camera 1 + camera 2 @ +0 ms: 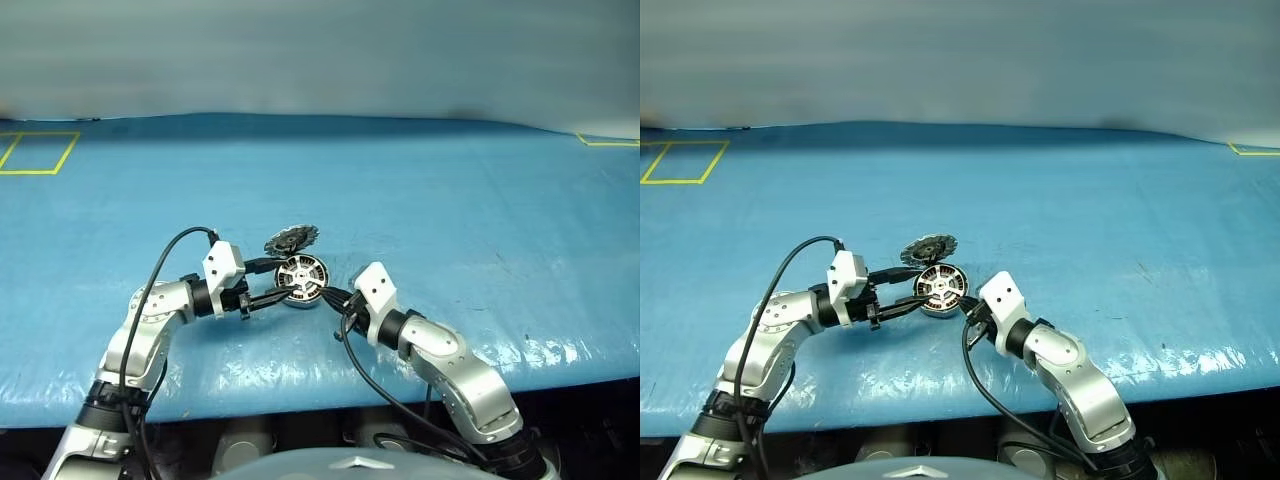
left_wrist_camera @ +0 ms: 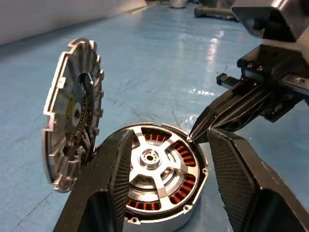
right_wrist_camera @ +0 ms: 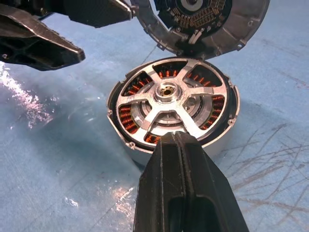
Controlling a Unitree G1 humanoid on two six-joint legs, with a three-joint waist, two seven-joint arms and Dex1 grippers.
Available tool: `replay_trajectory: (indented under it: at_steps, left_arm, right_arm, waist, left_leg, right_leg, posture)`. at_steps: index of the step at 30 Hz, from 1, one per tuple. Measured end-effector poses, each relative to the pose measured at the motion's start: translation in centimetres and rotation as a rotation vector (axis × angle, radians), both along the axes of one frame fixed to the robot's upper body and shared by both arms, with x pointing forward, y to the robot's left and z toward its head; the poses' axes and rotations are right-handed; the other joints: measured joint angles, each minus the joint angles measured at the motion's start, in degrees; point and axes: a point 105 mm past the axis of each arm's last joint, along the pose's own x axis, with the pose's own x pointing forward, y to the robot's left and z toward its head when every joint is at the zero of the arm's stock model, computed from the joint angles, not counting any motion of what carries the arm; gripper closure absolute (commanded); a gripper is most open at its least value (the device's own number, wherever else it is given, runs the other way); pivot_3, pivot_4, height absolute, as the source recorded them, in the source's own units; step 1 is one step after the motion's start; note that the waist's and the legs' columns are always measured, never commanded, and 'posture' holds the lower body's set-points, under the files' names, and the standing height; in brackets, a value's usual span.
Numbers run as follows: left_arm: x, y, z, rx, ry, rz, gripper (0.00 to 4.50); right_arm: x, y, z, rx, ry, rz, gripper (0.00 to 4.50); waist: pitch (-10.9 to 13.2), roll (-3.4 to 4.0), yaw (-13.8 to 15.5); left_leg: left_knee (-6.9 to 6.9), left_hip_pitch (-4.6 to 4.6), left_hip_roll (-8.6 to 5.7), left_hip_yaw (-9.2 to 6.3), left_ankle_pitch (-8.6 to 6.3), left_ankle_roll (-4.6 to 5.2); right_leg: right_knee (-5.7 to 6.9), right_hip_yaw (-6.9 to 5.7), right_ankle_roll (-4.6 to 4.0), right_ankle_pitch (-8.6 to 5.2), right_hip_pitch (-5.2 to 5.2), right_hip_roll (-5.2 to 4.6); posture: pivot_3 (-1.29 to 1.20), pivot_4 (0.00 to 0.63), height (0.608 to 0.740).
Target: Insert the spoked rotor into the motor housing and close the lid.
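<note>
The motor housing (image 3: 137, 153) stands on the blue table, its copper windings showing between the spokes. The spoked rotor (image 3: 168, 91) lies inside it, hub up. The lid (image 2: 72, 116) stands open on its hinge at the housing's far side, ribbed inner face toward the housing. My left gripper (image 2: 168, 133) is open, with one finger (image 2: 110, 188) on each side of the housing and nothing held. My right gripper (image 3: 176, 137) is shut, and its tip rests at the housing's near rim. In the head views the housing (image 1: 302, 277) sits between both grippers.
The blue table cover (image 1: 450, 200) stretches wide behind and to both sides. Yellow tape outlines mark the far left (image 1: 38, 152) and far right (image 1: 610, 141). The table's front edge (image 1: 560, 375) runs just below the arms.
</note>
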Motion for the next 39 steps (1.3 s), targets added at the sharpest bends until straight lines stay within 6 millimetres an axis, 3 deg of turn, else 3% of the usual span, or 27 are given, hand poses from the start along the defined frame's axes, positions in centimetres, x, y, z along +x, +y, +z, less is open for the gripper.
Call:
replay_trajectory:
  at_steps: [7,13,17,23,34,39]
  left_arm:
    - [-1.2,1.9,-2.0,0.020,0.083,0.095,1.89]
    - [-1.5,1.8,-3.0,0.007,0.097,0.138,1.89]
    - [-1.5,1.6,-3.1,-0.005,0.090,0.157,1.89]
    - [-1.4,1.5,-2.8,-0.019,0.054,0.175,1.89]
    - [-0.9,2.2,-3.3,0.009,0.035,0.217,1.89]
    - [-0.9,2.0,-3.3,0.005,0.028,0.216,1.89]
  right_arm:
    - [1.4,0.7,3.3,0.110,-0.084,0.014,4.50]
    - [4.6,2.1,0.9,0.035,-0.031,-0.042,4.50]
    - [5.6,2.2,0.3,0.000,-0.032,-0.058,4.50]
    - [5.6,2.6,0.1,0.006,-0.020,-0.035,4.50]
    - [3.9,3.8,-0.3,0.013,-0.008,0.052,4.50]
    - [4.3,3.6,-0.6,-0.019,-0.024,0.031,4.50]
  waist:
    - [0.0,0.01,0.0]
    - [0.0,0.02,0.0]
    - [0.0,0.02,0.0]
    - [0.0,0.02,-0.1]
    - [0.0,0.02,-0.2]
    - [0.0,0.02,-0.1]
  left_leg:
    - [0.01,0.06,0.03,0.00,0.00,-0.01]
    - [-0.04,-0.01,0.01,0.06,0.00,-0.01]
    - [-0.18,-0.03,-0.08,0.03,0.01,-0.02]
    - [-0.22,-0.01,-0.07,0.03,0.03,-0.05]
    - [-0.23,0.04,-0.01,0.04,0.04,-0.07]
    - [-0.22,0.04,0.00,0.05,0.06,-0.10]
  right_leg:
    - [-0.03,-0.03,0.00,0.00,-0.08,0.00]
    - [-0.02,0.00,-0.28,0.16,-0.05,-0.01]
    - [-0.04,0.01,-0.30,0.15,-0.06,-0.02]
    - [-0.04,0.00,-0.30,0.14,-0.06,0.00]
    - [-0.03,-0.01,-0.31,0.12,-0.05,0.02]
    - [-0.03,-0.03,-0.31,0.12,-0.04,0.01]
  posture:
    - [0.00,0.150,0.740]
    - [0.00,0.150,0.740]
    - [0.00,0.150,0.740]
    - [0.00,0.150,0.740]
    - [0.00,0.150,0.740]
    - [0.00,0.150,0.740]
